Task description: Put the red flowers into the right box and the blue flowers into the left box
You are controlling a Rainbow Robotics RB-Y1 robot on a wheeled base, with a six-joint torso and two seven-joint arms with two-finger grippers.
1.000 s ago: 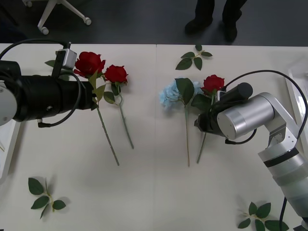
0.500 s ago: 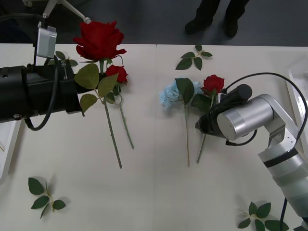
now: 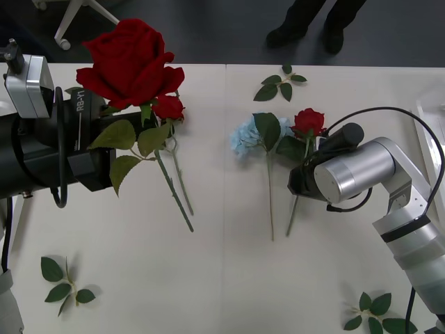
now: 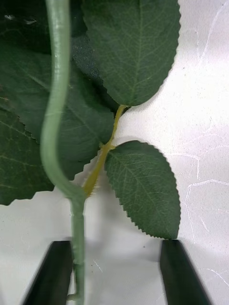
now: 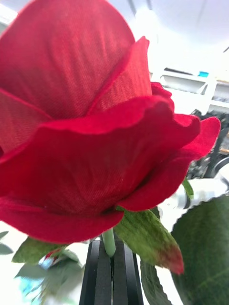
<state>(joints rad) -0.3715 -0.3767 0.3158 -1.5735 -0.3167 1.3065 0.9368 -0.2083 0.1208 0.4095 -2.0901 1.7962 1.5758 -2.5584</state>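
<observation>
An office or lab: a white table (image 3: 222, 278), dark floor (image 3: 208, 31), and a wheeled chair base (image 3: 90, 17).

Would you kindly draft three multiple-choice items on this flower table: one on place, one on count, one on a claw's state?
1. Where is the left claw's rose?
A. raised above the table
B. lying in a tray
C. lying beside the blue flower

2. How many red roses show in the front view?
A. one
B. three
C. five

3. How does the right claw stand?
A. shut on a leaf
B. open about a green stem
C. shut on a rose head

Answers: 1 A, its stem hangs clear of the table. 2 B, the held one plus two lying. 3 B, the stem passes between parted fingers.
</observation>
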